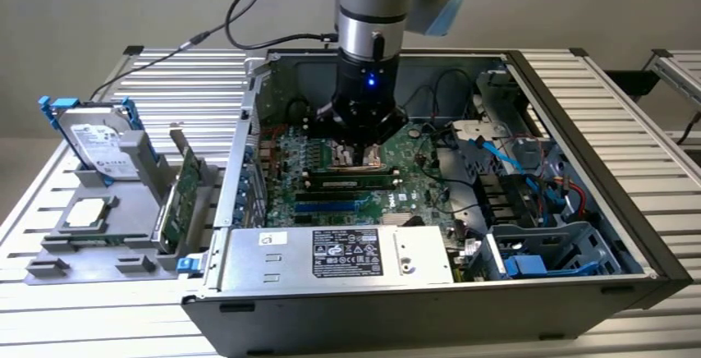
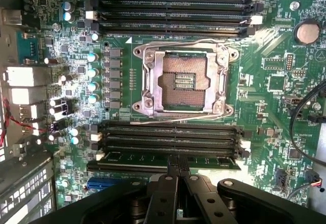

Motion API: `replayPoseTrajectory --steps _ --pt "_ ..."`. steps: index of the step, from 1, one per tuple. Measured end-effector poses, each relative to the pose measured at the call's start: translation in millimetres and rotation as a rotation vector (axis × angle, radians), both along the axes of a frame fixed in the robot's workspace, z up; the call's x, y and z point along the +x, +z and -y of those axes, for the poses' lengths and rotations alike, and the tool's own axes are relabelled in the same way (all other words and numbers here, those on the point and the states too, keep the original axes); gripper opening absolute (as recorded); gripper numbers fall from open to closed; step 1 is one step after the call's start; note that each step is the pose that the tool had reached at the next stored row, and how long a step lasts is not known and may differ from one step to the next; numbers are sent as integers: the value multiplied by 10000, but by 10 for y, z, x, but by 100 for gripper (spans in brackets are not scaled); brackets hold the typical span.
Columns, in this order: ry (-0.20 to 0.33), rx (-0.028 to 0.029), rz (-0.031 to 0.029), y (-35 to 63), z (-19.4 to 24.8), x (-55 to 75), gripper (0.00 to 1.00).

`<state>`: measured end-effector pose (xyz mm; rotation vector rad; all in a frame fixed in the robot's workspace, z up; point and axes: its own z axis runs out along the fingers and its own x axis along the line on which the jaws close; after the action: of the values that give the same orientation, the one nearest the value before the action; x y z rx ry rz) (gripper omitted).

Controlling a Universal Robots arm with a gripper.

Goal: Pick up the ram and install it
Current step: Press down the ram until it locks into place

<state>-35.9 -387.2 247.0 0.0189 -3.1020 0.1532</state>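
In the exterior view, my arm reaches down from the top centre of the frame into an open computer case (image 1: 641,247) lying on its side on the slatted metal desk (image 1: 66,325). The claw (image 1: 359,154) sits low over the motherboard (image 1: 422,169) at mid-frame, directly above the ram (image 1: 353,183), a narrow green stick lying lengthwise in the slot area just below the claw. A silver power supply (image 1: 340,255) runs along the case's lower edge, with a blue drive cage (image 1: 537,255) at lower right. At the left of the frame, a grey holder (image 1: 93,251) carries a hard drive (image 1: 97,140) standing on end, a large green expansion card (image 1: 180,194) and a processor (image 1: 88,213) lying flat.

In the wrist view, the empty processor socket (image 2: 183,81) occupies the centre, with black memory slots (image 2: 173,10) across the top and another bank (image 2: 168,135) below it. The ram (image 2: 137,158) lies in the slot at the lower edge of that bank. My claw (image 2: 178,164) is clenched, its two fingertips (image 2: 172,167) pressed together and hovering above the stick at lower centre; they are not gripping it.
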Motion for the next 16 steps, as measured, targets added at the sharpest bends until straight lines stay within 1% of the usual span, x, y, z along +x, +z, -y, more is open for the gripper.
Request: replayPoseTrajectory --steps 4,9,11,12,16 --pt "-62 1 0 0 55 0 11" --pt "-101 5 -1 18 160 0 11" --pt "-109 29 -1 24 204 0 11" --pt "-109 51 0 24 210 0 11" --pt "-110 53 -1 25 210 0 11"
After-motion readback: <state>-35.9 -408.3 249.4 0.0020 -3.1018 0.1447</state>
